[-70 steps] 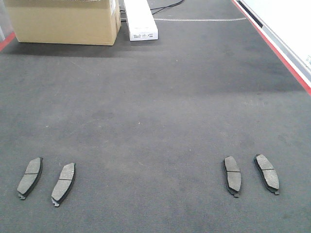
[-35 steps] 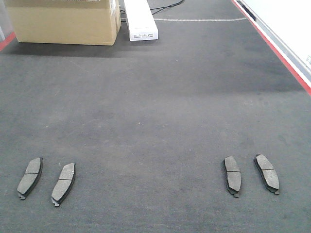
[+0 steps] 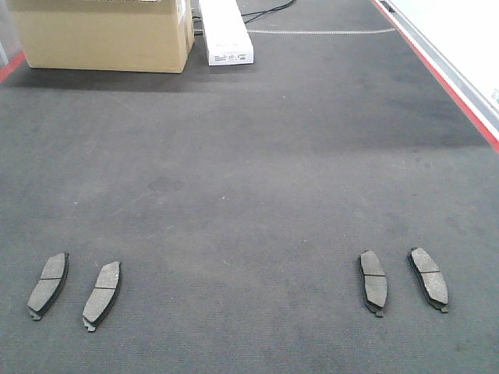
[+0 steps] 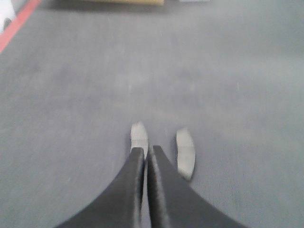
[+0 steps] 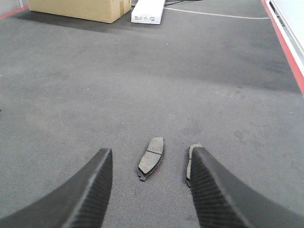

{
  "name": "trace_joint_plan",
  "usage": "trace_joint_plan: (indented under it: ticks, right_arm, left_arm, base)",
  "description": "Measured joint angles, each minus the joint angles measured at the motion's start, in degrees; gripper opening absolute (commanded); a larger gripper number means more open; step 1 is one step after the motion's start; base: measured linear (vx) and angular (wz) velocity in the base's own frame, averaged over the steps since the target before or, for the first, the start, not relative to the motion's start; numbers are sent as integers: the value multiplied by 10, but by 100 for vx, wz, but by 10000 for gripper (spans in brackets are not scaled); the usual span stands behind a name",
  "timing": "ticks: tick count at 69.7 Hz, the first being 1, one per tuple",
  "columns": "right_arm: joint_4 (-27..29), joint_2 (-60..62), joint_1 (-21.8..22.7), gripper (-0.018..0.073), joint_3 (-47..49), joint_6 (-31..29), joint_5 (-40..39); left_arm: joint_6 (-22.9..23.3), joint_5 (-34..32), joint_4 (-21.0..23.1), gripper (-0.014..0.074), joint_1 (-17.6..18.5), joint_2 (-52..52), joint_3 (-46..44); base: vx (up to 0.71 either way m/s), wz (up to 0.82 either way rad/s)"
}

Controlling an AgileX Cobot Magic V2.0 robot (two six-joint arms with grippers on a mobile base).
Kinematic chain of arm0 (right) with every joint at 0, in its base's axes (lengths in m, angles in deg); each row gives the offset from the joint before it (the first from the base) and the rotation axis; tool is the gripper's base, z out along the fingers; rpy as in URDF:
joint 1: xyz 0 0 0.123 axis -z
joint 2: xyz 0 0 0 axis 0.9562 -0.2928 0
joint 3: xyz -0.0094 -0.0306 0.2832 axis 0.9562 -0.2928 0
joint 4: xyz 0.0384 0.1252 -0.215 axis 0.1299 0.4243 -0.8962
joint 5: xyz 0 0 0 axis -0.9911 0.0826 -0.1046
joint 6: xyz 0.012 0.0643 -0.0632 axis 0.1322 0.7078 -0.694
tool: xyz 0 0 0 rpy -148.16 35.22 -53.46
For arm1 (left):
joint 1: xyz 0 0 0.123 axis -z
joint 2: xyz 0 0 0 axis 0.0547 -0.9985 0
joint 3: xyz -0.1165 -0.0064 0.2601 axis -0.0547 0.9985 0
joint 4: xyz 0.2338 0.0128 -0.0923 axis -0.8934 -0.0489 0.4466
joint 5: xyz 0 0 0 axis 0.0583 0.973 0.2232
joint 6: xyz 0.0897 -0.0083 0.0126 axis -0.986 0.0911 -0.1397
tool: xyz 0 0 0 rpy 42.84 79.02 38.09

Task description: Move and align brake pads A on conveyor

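Front view: four pads [image 3: 104,294] lie on the conveyor [image 3: 249,171] in two pairs, unmoved over the last second (task not begun). Left wrist: gripper [image 4: 147,153] closed, empty, above its pair. Right wrist: gripper [image 5: 151,156] wide, over its pair.

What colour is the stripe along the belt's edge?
Red stripe, clearest in the front-facing view along the conveyor.
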Motion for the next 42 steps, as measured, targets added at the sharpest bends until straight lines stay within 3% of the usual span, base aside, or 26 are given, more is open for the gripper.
trace_joint_plan:
  ticks: [21,31,42]
  right_arm:
    - [0,0,0,354,0,0,0]
    - [0,0,0,354,0,0,0]
    - [0,0,0,354,0,0,0]
  left_arm:
    - [0,-275,15,-6,-29,51,232]
    - [0,-389,-5,-6,-29,73,358]
    - [0,-424,-21,-6,-30,127,378]
  base:
    - [0,0]
    - [0,0]
    - [0,0]
